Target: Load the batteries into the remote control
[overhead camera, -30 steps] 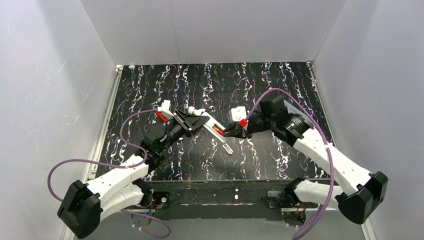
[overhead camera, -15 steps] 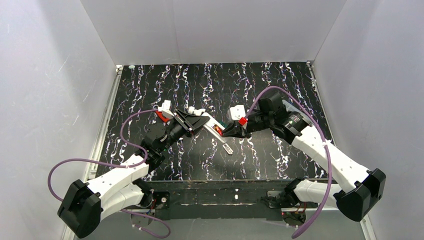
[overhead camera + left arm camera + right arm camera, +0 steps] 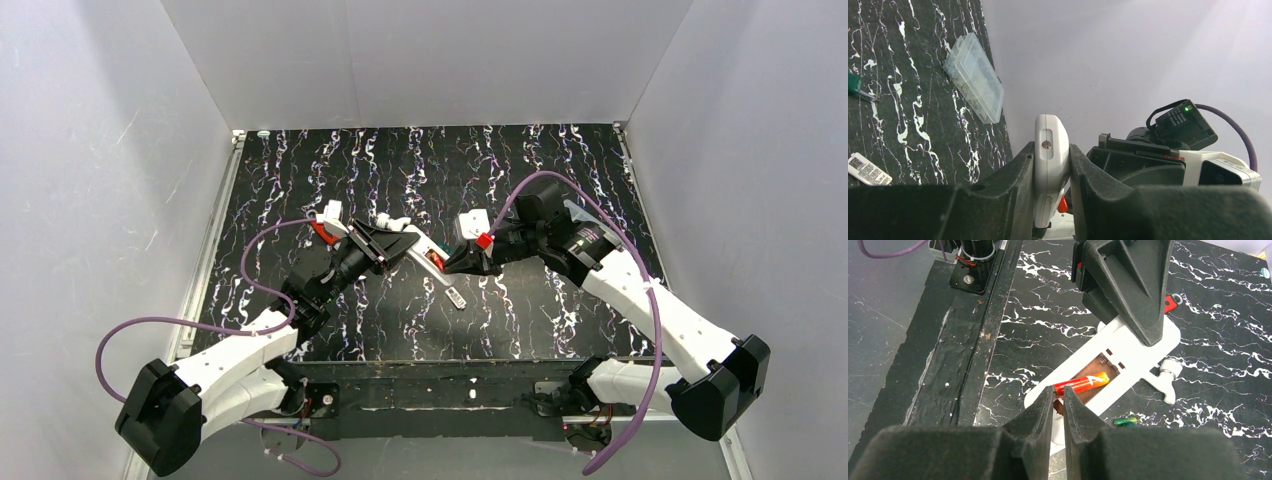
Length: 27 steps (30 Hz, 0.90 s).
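Right wrist view: the right gripper [image 3: 1058,392] pinches the near end of a battery [image 3: 1083,383], its jaws almost together. The battery lies slanted over the bay [image 3: 1098,369] of the remote [image 3: 1148,357], its bright tip toward the left gripper [image 3: 1052,170], which clamps the remote's far-left end. To seat it well, the held end should probably go down while the tip presses its contact, brought in line with the bay. The battery lies at an angle to the remote's long axis, at mid-table [image 3: 560,160], running far-left to near-right.
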Each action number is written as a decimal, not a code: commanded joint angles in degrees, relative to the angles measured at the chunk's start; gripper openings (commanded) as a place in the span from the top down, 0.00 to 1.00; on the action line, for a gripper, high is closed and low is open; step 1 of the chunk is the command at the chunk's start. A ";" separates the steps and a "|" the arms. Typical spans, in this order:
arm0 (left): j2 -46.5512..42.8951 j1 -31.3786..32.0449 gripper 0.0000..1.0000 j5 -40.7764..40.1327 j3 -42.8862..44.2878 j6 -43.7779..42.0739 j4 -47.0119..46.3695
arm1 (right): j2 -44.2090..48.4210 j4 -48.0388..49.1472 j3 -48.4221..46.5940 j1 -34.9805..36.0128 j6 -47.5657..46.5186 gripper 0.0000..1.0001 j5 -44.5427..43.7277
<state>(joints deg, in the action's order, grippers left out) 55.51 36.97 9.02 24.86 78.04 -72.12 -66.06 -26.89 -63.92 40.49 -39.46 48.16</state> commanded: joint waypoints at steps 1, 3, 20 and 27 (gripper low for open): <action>-1.27 0.17 1.00 0.62 2.02 0.03 -6.19 | 0.22 -0.32 -1.92 -0.23 -1.21 0.80 0.44; -1.30 0.25 1.00 0.62 2.03 0.01 -6.20 | 0.46 -0.37 -1.67 -0.24 -1.42 0.80 0.04; -1.34 0.20 1.00 0.73 2.12 -0.01 -6.27 | 1.97 -0.81 -0.96 -0.52 -1.59 0.80 -1.91; -1.54 0.21 1.00 0.66 2.03 -0.23 -6.20 | 2.46 -0.80 -0.72 -0.86 -1.77 0.80 -2.36</action>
<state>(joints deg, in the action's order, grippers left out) 55.51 36.97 9.02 24.86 78.04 -72.14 -65.21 -27.27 -63.92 40.12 -40.73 45.93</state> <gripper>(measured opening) 0.253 0.199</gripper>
